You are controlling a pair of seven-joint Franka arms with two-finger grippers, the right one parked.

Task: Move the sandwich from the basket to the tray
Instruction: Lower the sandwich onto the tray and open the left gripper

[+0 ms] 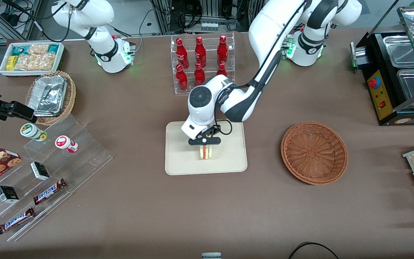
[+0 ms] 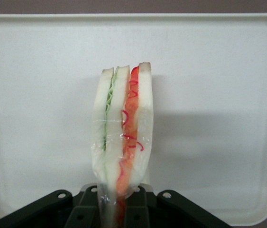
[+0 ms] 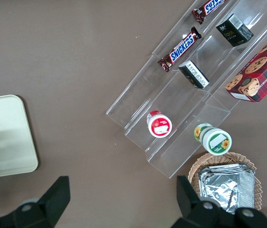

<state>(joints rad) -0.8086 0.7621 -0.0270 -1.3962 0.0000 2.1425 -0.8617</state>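
Now the pincer grips one sandwich over the one tray, one basket nearby.

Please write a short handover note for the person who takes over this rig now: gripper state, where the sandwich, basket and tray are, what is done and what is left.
Gripper: shut on the sandwich, over the middle of the tray. The left wrist view shows the sandwich standing on edge between the fingers, above the tray.
Basket: holds nothing, beside the tray toward the working arm's end of the table.
Done: sandwich taken from the basket and carried over the tray.
Left: whether it already rests on the tray cannot be told; likely lower if needed, open the gripper, and lift the arm away.
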